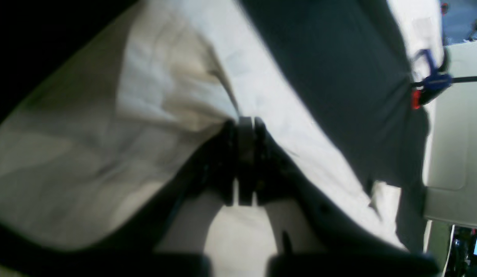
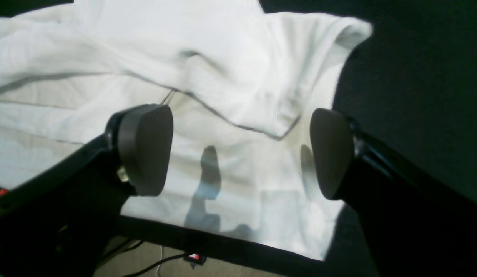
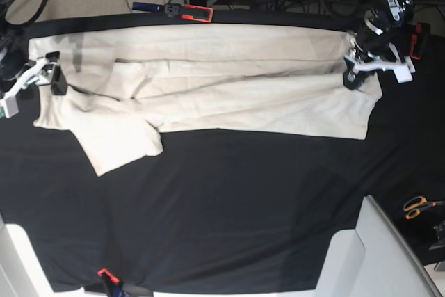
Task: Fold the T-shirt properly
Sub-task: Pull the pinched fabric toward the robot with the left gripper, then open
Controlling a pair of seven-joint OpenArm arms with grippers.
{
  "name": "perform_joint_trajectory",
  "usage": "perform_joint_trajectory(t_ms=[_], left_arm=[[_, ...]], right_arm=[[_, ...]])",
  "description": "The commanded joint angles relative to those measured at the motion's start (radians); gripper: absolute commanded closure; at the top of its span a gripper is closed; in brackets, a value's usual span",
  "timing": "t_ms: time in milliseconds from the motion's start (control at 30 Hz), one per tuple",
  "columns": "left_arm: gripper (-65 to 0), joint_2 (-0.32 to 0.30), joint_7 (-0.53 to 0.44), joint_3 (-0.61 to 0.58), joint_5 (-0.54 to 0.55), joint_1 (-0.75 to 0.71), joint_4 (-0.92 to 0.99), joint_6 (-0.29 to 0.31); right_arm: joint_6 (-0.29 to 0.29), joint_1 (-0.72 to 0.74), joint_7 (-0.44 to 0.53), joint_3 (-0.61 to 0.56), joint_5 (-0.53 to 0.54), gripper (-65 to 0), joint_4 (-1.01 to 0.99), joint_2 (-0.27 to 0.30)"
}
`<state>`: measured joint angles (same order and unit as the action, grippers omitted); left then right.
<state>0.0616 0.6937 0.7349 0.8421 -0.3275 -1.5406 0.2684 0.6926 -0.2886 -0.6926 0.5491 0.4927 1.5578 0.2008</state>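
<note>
While the T-shirt [image 3: 208, 92] is spread lengthwise across the far part of the black tablecloth [image 3: 229, 199], one end of it is pinched by the left gripper [image 1: 246, 123], whose jaws are pressed together on a gathered fold of the cream cloth. From that pinch the fabric is drawn up into creases that fan away from the fingertips, and more of the cloth is seen below and to both sides of the gripper. At the opposite end, the right gripper [image 2: 242, 154] is held above the shirt with its jaws spread wide apart and nothing between them; a folded sleeve and a seam line are seen just beyond the pads [image 2: 146, 150], and their shadows are cast on the cloth beneath. An edge of the shirt is seen just outside one pad, with dark tablecloth past it. A pair of orange-handled scissors [image 3: 419, 206] is seen on the tablecloth, well apart from both grippers.
</note>
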Motion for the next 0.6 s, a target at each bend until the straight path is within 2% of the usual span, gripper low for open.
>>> perform_joint_trajectory(t_ms=[0,567], left_arm=[[0.0,-0.001,-0.013,0.004,0.015,-0.005,-0.016,0.012],[0.0,0.001,-0.018,0.004,0.013,-0.072,0.015,0.012]], right_arm=[[0.006,0.005,0.020,0.006,0.017,-52.5,0.020,0.013],[0.006,0.004,0.020,0.007,0.017,-52.4,0.019,0.013]])
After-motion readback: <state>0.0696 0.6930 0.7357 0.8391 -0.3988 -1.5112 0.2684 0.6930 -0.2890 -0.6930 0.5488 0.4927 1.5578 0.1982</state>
